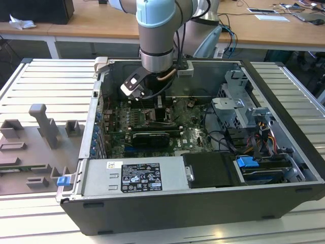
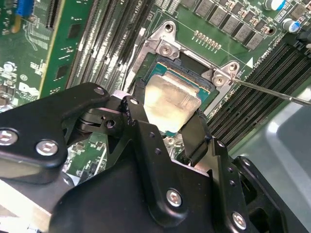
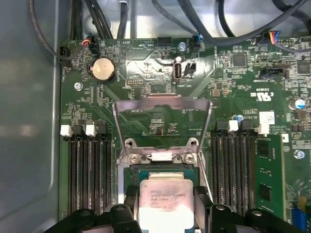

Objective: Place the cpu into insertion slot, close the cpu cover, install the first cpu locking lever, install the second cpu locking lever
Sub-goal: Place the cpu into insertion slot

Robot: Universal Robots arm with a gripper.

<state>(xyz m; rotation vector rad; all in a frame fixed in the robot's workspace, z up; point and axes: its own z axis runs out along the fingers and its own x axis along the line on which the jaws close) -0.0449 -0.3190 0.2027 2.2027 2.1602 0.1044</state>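
Observation:
The cpu (image 2: 170,99) (image 3: 165,200), a small square chip with a silvery-beige top, sits between my two black fingers (image 2: 197,128), which press on its opposite edges. My gripper (image 2: 167,109) (image 3: 166,194) is shut on it and holds it level in the insertion slot (image 3: 160,171), whose silver rim (image 2: 166,47) shows around the chip; whether the chip is fully seated I cannot tell. The cpu cover (image 3: 163,103) stands raised on its hinge beyond the slot. A thin wire locking lever (image 2: 272,92) sticks out sideways. In the exterior view the arm (image 1: 157,46) reaches down into the computer case.
Black memory slots (image 3: 87,174) (image 3: 233,170) flank the socket on both sides. A grey power supply box (image 1: 134,175) lies at the case's front, drive bays and cables (image 1: 244,127) at the exterior view's right. A grey fixture tray (image 1: 35,147) lies outside the case.

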